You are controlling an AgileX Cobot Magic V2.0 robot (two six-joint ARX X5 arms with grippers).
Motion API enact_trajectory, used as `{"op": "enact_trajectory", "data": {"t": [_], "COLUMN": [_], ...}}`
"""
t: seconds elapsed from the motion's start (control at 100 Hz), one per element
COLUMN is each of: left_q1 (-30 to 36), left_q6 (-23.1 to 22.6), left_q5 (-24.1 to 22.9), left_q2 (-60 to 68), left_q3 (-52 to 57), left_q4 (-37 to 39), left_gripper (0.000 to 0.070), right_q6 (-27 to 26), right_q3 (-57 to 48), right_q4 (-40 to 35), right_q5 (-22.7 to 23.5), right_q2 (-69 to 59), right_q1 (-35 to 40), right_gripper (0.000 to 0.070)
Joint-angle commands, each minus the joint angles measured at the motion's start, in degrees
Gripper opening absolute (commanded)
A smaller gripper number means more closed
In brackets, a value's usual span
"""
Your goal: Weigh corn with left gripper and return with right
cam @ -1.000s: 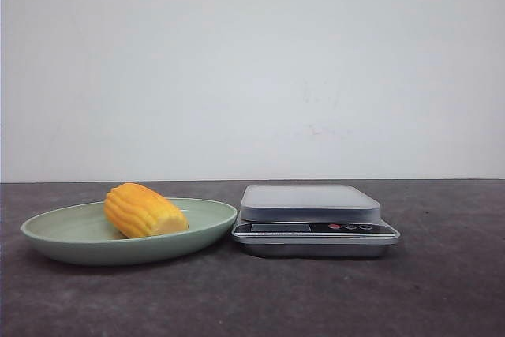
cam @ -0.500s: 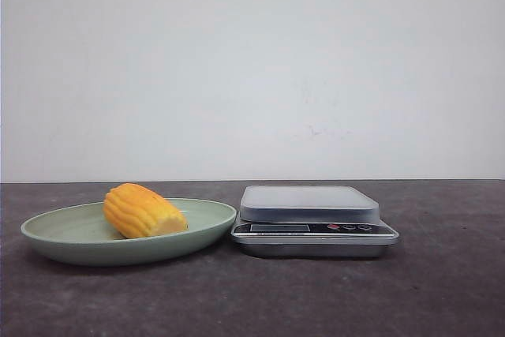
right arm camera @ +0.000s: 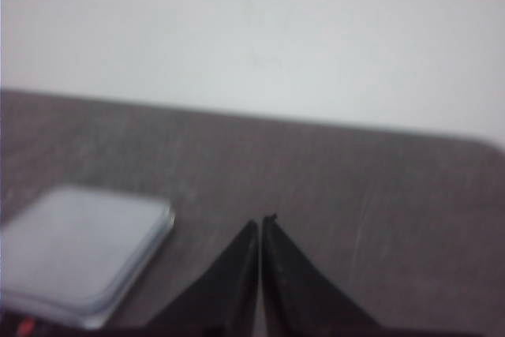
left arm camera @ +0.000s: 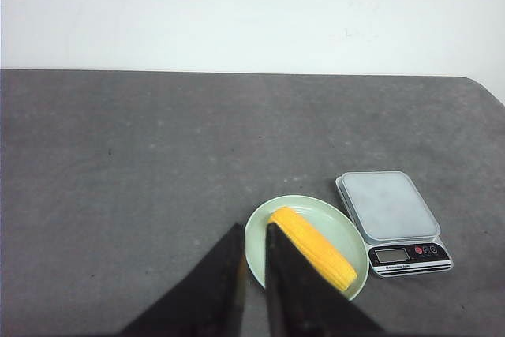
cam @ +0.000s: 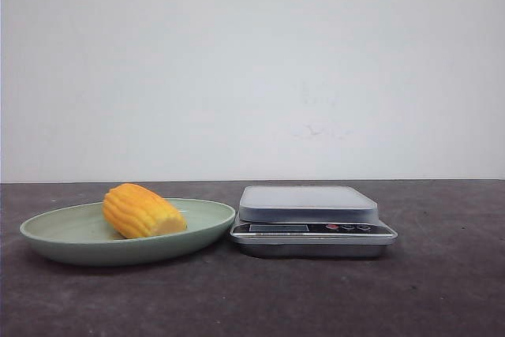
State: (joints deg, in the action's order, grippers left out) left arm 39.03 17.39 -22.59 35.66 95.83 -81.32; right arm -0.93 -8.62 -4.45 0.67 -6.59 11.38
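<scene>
The corn [cam: 144,211] lies on its side in a shallow green plate [cam: 55,236], resting a little right of the plate's middle with its paler cut end turned toward the scale [cam: 312,219]. Plate and scale sit just beside each other on the dark surface [cam: 442,290], their rims nearly meeting, which kept the carry from one to the other short. The scale's platform is bare, and the weighing is already done.

The left hand [left arm camera: 254,230] hangs high above the surface, its two fingers close together with only a narrow slit between them and nothing in that slit. Its tips point mostly forward, seen against the plate's edge, with the corn just beside them in the wrist view; this looks like a resting pose, and the fingers would need to spread before they could straddle the cob. Gripping across the ribbed rows rather than along the length would stop the piece rolling.

The right hand [right arm camera: 260,222] has its fingers pressed together, empty, held over bare surface off to the scale's side, clear of the left arm's path. Its picture is blurred.
</scene>
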Motion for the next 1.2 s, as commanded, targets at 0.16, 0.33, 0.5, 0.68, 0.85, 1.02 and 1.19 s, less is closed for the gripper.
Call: {"op": "enact_trajectory", "data": {"t": [0.16,0.33,0.5,0.68,0.85,1.02,1.19], "left_q1": [0.4,0.4,0.4,0.4,0.4,0.4,0.4], "left_q6": [0.2,0.2,0.2,0.2,0.2,0.2,0.2], "left_q5": [-0.2,-0.2,-0.2,-0.3,-0.3,-0.2,-0.3], "left_q2": [0.3,0.3,0.3,0.3,0.3,0.3,0.3], "left_q3": [1.2,1.2,1.2,1.2,1.2,1.2,1.2], "left_q4": [-1.3,-1.3,-1.3,-1.3,-1.3,-1.3,-1.3], "left_gripper": [0.0005,0.0004,0.0004,0.0004,0.0004,0.0004,0.0004], "right_q6": [-4.9,-4.9,-4.8,-4.4,-4.4,-4.4,-4.4], "right_q3": [6.1,7.8,7.8,7.8,7.8,7.8,7.8], "right_q4": [1.3,0.6,-1.5,-5.4,-5.4,-4.5,-4.6], "right_q5": [2.8,2.8,2.3,2.8,2.8,2.6,2.5], "right_q2": [3.0,5.7,6.4,6.4,6.4,6.4,6.4], "right_q1": [-1.5,-1.5,-1.7,-1.7,-1.8,-1.8,-1.8], "right_gripper": [0.0000,0.0000,0.0000,0.0000,0.0000,0.0000,0.0000]}}
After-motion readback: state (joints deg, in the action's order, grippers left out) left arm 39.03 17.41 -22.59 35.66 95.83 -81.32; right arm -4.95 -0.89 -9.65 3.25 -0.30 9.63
